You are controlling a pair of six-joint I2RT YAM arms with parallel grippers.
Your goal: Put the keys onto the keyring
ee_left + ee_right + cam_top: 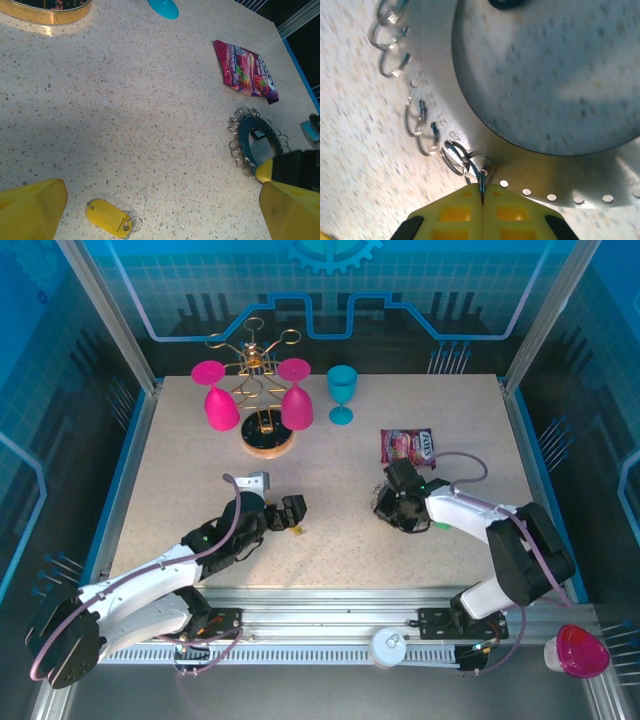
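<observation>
A yellow key [107, 217] with small split rings on its end lies flat on the speckled table, between my left gripper's wide-apart yellow fingers. My left gripper [160, 192] is open and touches nothing. From above, the left gripper [285, 512] hovers by the same yellow key [297, 531]. The keyring [244, 145], a dark metal ring with small loops round its rim, lies to the right. My right gripper [482, 192] is shut on one small split ring at the rim of the keyring [437, 85]. From above, the right gripper [395, 502] sits over the keyring.
A glass rack [265, 400] on a round wooden base [47, 12] holds two pink glasses at the back. A teal glass [342, 392] stands beside it. A snack packet [408, 445] lies behind the keyring. A pink cup [578, 650] sits off the table's front right.
</observation>
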